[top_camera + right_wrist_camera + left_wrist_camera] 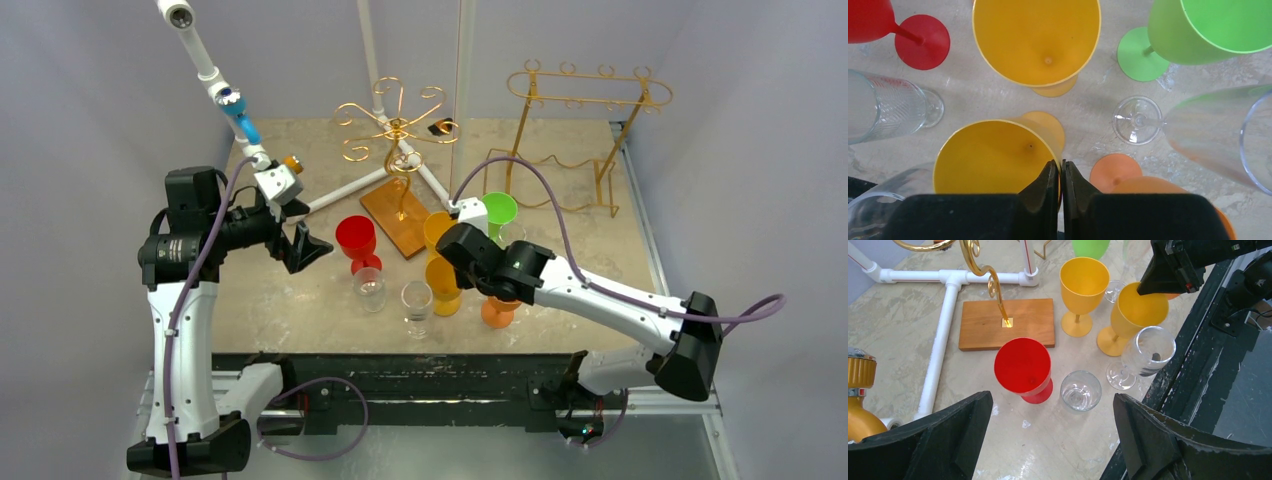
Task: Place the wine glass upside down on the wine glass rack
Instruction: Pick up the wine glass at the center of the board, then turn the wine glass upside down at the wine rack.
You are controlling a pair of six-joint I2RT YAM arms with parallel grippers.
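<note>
The left arm holds its jaws spread wide with nothing between them, hovering over the bench just left of a red glass. A white pipe frame lies on the bench behind them. The red glass stands upright, with a small clear glass just in front of it and a taller clear glass a little further right.

Behind these sits a wooden base carrying the curly gold rack, and nothing hangs on its hooks.

Right of the base stand two yellow glasses, both upright. The farther yellow glass is near the corner of the base. The nearer yellow wine glass stands on the bench in front of it, well apart from the rack. The right jaws are clenched on the rim of this nearer one (the wrist view shows the thin yellow edge pinched between them).

An orange glass stands just beside it under the right arm, and a green glass stands behind. Another clear glass is next to the green one. A second gold rack stands at the far right.
</note>
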